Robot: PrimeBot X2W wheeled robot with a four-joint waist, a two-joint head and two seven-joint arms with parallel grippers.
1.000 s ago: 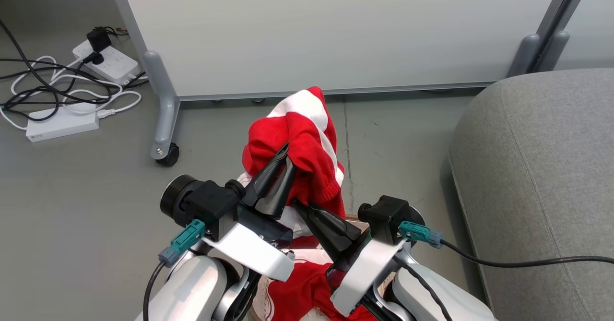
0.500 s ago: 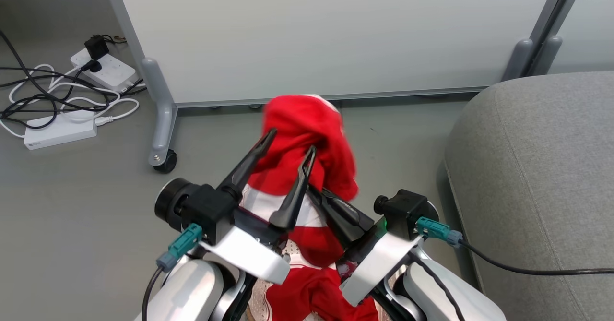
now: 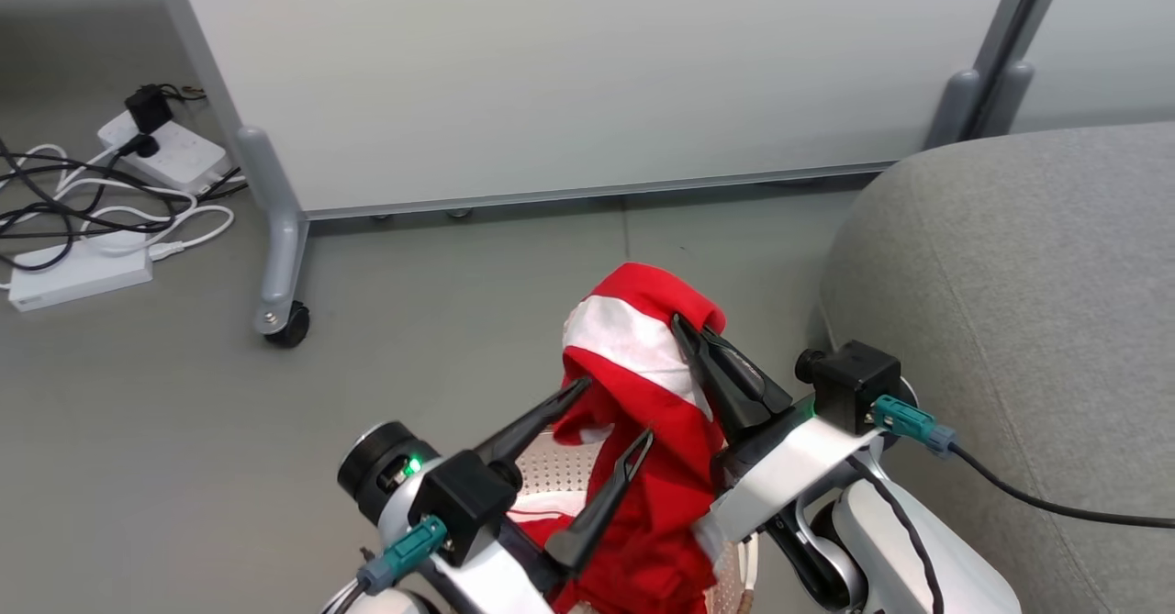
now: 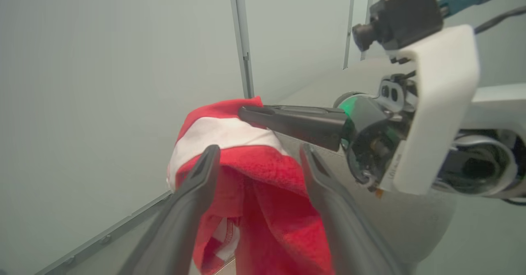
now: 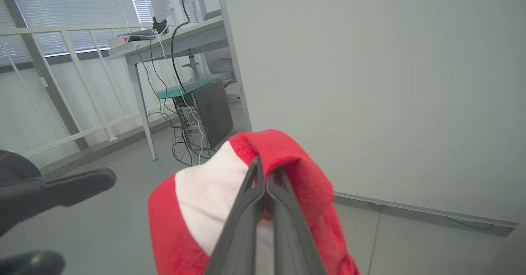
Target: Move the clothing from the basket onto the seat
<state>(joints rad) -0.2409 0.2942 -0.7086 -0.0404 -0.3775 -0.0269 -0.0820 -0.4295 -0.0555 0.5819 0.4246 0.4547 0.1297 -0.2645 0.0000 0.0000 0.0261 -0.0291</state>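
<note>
Red-white soft fabric garment [image 3: 633, 357] is pinched in R hand [image 3: 681, 322], L hand [image 3: 615, 409] is spread open, big grey woven-fabric seat [image 3: 1010, 274] is found rightward, nearer R hand.

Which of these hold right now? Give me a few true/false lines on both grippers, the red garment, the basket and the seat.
1. The right gripper is shut on the clothing. True.
2. The left gripper is clamped on the clothing. False: its fingers are spread wide and are not pinching the fabric.
3. The clothing lies on the seat. False: it hangs from the right gripper, to the left of the seat and above the basket.
4. The basket sits below the two grippers. True.
5. A power strip lies on the floor at the far left. True.
</note>
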